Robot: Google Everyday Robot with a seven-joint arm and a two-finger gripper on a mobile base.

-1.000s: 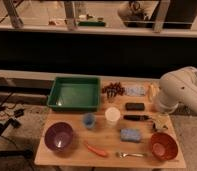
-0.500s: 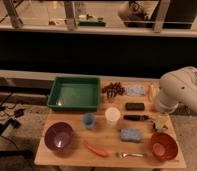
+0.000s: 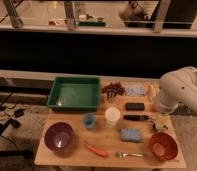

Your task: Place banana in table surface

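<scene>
While the white arm (image 3: 183,92) bends in from the right side, its gripper (image 3: 160,122) hangs well above the right part of the surface (image 3: 72,155), between a dark slim object (image 3: 137,118) and the orange-red bowl (image 3: 163,145); its fingers look spread apart, with nothing seen between them. The banana (image 3: 152,92) lies on the surface at the rear right, a pale-yellow sliver just beside a bluish packet (image 3: 135,91) and close against the arm, well apart from the gripper. Left of the packet sits a dark reddish cluster (image 3: 113,89), and a green tray (image 3: 74,93) fills the rear left. A black bar (image 3: 135,106) lies in front of the packet. Nearer the middle stand a white cup (image 3: 112,115) and a blue cup (image 3: 89,120). Along the front are a purple bowl (image 3: 58,136), an orange-red stick (image 3: 97,150), a fork (image 3: 129,155) and a blue sponge (image 3: 130,135).
</scene>
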